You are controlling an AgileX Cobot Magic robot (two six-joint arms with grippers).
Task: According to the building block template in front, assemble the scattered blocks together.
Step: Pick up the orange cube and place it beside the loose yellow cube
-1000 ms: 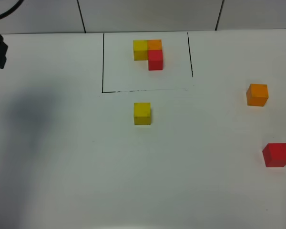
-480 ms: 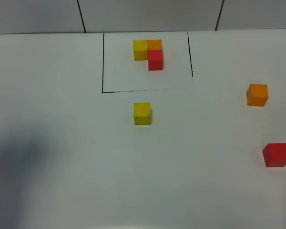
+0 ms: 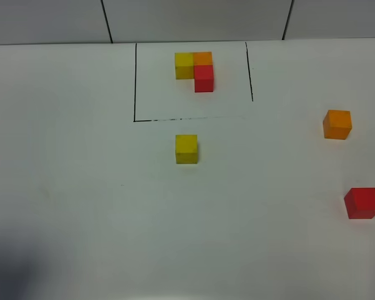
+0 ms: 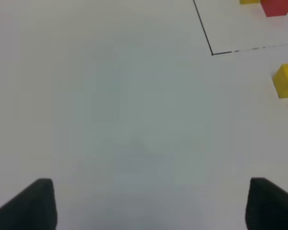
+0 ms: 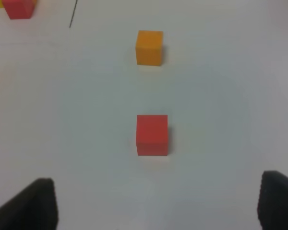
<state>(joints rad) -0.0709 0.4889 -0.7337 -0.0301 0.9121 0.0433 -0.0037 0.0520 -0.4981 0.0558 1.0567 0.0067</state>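
Observation:
The template [image 3: 195, 70] is an L of yellow, orange and red cubes inside a thin black outline at the back middle. The loose yellow cube [image 3: 187, 149] sits just in front of the outline and shows in the left wrist view [image 4: 286, 81]. The loose orange cube [image 3: 337, 124] and loose red cube [image 3: 362, 202] lie at the right; both show in the right wrist view, orange [image 5: 149, 47], red [image 5: 152, 134]. My left gripper [image 4: 149, 203] is open and empty above bare table. My right gripper [image 5: 156, 203] is open and empty, well above the table. Neither gripper shows in the high view.
The white table [image 3: 81, 175] ends at a tiled wall [image 3: 194, 19] at the back. A dark shadow [image 3: 12, 275] lies at the front left corner.
The left arm's dark part at the far left has left the high view, and its shadow has slid toward the front left corner. The cubes have not moved.

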